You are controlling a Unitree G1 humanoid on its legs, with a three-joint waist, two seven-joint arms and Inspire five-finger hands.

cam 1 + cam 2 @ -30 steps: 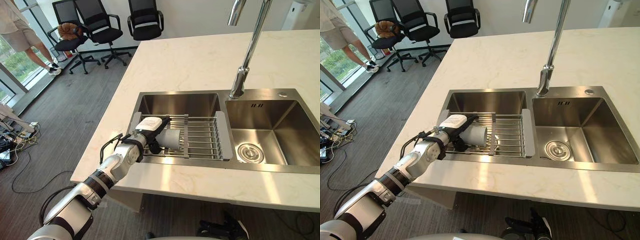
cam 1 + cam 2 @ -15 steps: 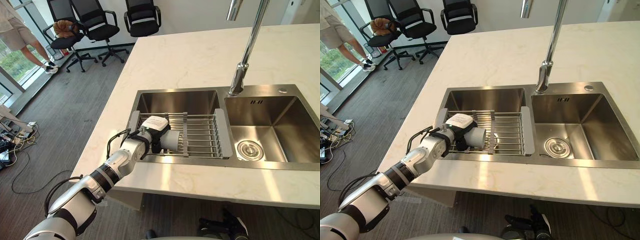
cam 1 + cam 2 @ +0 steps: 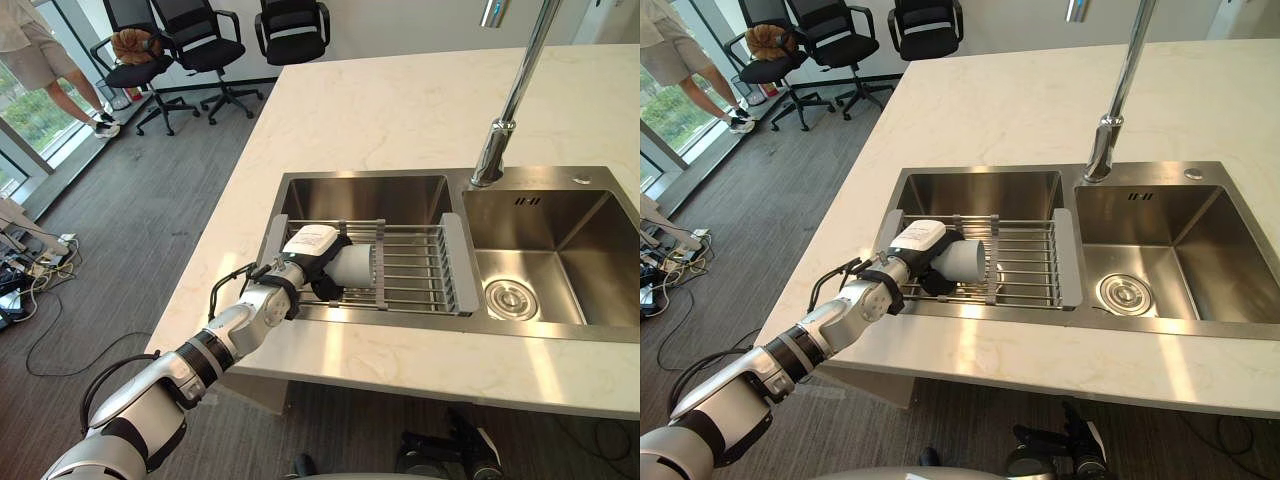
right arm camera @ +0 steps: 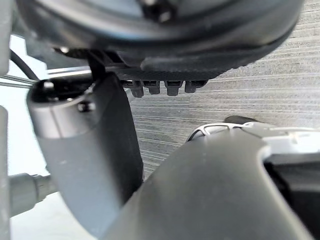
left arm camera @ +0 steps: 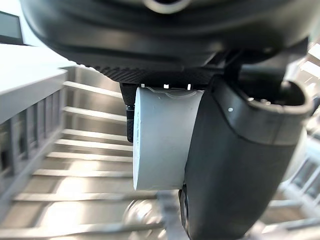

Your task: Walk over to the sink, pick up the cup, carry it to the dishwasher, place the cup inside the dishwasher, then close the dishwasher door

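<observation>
A pale grey cup [image 3: 352,266] lies on its side in my left hand [image 3: 305,250], its open mouth turned toward the faucet side. It is on the wire drying rack [image 3: 420,270] that spans the left sink basin [image 3: 360,200]. The left wrist view shows the thumb [image 5: 235,160] and the fingers curled round the cup [image 5: 162,135], with the rack bars behind. My right hand [image 4: 175,40] hangs over the grey floor with relaxed fingers and holds nothing.
A tall faucet [image 3: 495,150] rises between the two basins, and the right basin [image 3: 560,260] has a round drain. The marble counter [image 3: 400,110] stretches behind the sink. Office chairs [image 3: 200,50] and a person [image 3: 40,50] are at the far left.
My left hand has closed round the cup. The camera has shifted a little.
</observation>
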